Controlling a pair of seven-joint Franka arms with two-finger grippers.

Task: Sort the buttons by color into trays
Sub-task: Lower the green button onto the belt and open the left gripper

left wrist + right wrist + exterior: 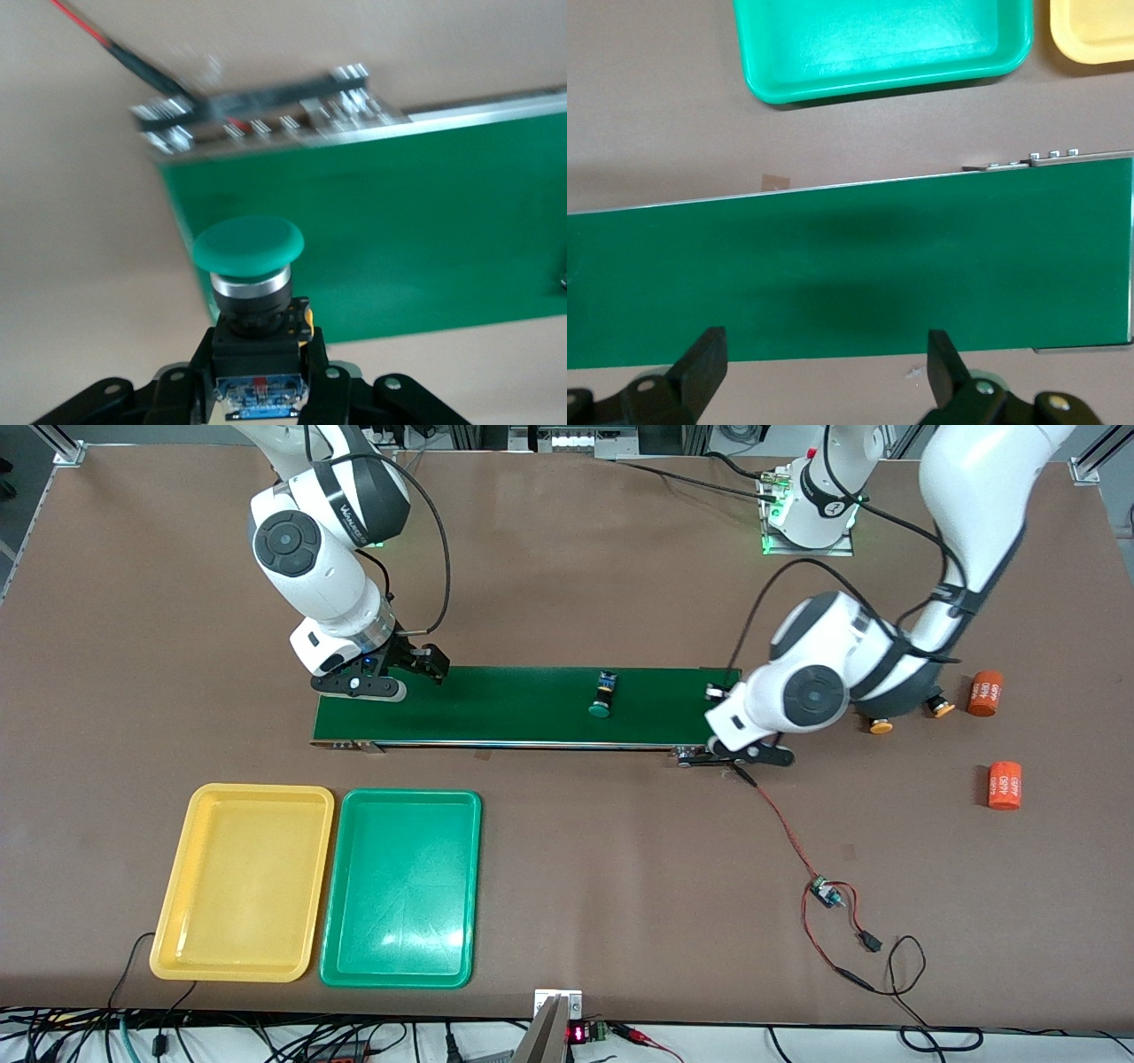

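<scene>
My left gripper [260,359] is shut on the black-and-blue body of a green-capped button [248,246]. It holds the button over the conveyor belt's [399,230] end toward the left arm; in the front view the wrist hides most of this. A second green button [602,695] lies on the belt [496,704]. Two yellow-orange buttons [880,726] [939,707] sit on the table under the left arm. My right gripper [824,350] stands open with nothing between its fingers, over the belt's edge at the right arm's end. The yellow tray [244,881] and green tray [403,886] hold nothing.
Two orange cylinders [984,693] [1005,784] lie toward the left arm's end of the table. A red-and-black cable with a small board [826,892] runs from the belt's end toward the front camera. The trays sit side by side, nearer the front camera than the belt.
</scene>
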